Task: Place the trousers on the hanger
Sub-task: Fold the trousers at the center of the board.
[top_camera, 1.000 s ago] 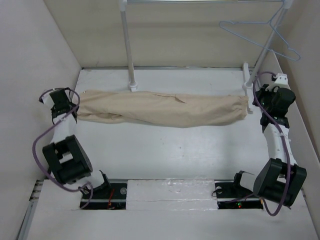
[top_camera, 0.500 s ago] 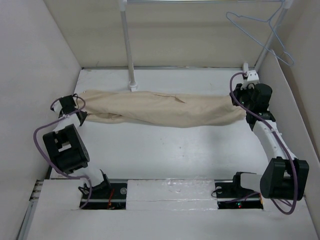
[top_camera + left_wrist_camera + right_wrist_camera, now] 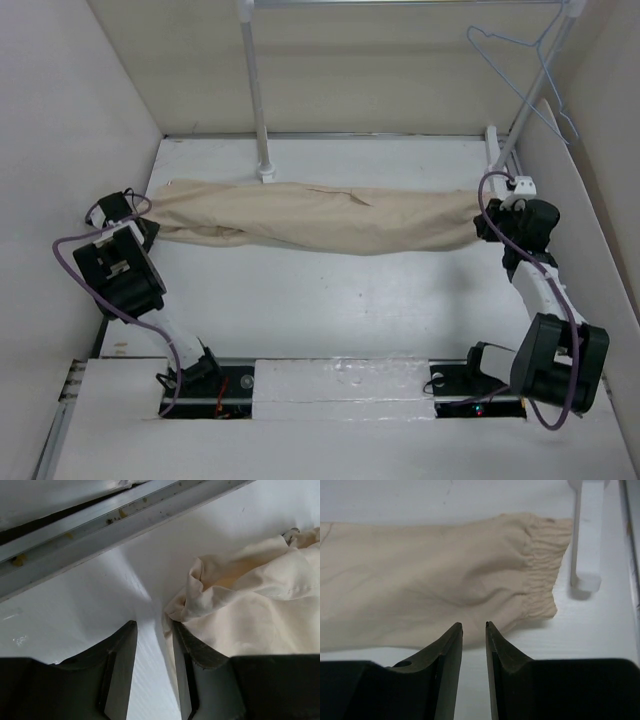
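Observation:
The beige trousers (image 3: 320, 218) lie stretched flat across the table from left to right. My left gripper (image 3: 147, 228) sits at their left end. In the left wrist view the left gripper (image 3: 152, 626) is open, and the crumpled trouser edge (image 3: 250, 605) lies against its right finger (image 3: 187, 650). My right gripper (image 3: 488, 226) sits at their right end. In the right wrist view the right gripper (image 3: 473, 625) is narrowly open, with its tips over the near edge of the cloth beside the gathered elastic end (image 3: 545, 570). The pale blue wire hanger (image 3: 525, 75) hangs from the rack rail at the top right.
A white rack pole (image 3: 254, 90) stands on a foot (image 3: 265, 170) behind the trousers. A second slanted pole (image 3: 530, 95) rises at the right, its white foot (image 3: 587, 535) close to the trousers' right end. Walls close in left, right and back.
Both arms have shifted and now sit lower at the trousers' two ends. The hanger has swung and turned towards the right. The trousers have hardly moved.

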Controlling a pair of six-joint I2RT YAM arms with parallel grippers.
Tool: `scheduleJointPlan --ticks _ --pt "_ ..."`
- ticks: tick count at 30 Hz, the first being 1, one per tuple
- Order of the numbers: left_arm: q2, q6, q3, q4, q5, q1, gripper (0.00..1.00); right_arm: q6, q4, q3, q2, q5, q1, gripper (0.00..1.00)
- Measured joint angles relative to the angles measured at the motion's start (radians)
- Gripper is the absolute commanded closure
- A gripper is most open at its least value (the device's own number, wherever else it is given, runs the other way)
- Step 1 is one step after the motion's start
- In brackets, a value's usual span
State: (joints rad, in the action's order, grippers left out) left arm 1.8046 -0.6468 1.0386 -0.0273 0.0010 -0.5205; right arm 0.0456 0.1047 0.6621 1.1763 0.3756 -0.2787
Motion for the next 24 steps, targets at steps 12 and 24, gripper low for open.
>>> scheduleJointPlan --ticks 12,24 --pt "0.059 0.007 0.034 -0.076 0.072 -0.01 0.72 -0.101 0.145 -0.134 0.075 0.109 -0.084 0.68" --pt "0.059 0.003 0.027 -0.098 0.056 0.015 1.0 -0.159 0.174 -0.203 0.063 0.061 -0.19 0.57"
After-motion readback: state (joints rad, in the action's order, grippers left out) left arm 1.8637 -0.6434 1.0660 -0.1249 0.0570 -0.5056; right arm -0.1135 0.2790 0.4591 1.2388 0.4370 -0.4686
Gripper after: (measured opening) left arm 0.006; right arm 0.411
